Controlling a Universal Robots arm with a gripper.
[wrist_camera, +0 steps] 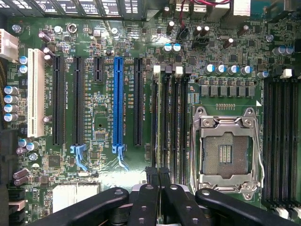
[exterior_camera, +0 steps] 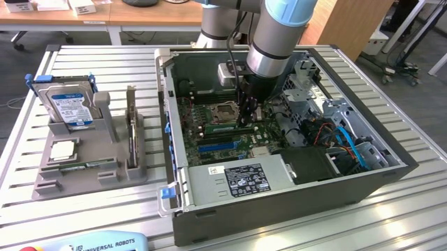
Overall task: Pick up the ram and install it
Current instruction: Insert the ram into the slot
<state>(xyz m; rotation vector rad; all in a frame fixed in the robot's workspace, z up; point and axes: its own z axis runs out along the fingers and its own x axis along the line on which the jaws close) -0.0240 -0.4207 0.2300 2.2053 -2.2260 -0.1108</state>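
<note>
Over motherboard slots [wrist_camera: 175, 122], end effector [wrist_camera: 159, 173] pinching ram [wrist_camera: 163, 117]

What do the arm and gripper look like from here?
Arm: thick silver-grey cylinders with a light blue joint cap, and a black cable running alongside. Gripper: all black, with slim flat fingers on rounded linkage bars.

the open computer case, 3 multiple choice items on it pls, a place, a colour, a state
1. The gripper is
A over the grey holder
B inside the computer case, above the motherboard
C beside the hard drive
2. One long expansion slot is neither black nor white; it is
A red
B blue
C yellow
3. The processor socket is
A empty
B filled with a chip
C under a cooler
B, it stands between the case walls; B, plain in the wrist view; A, its bare contacts show.
</note>
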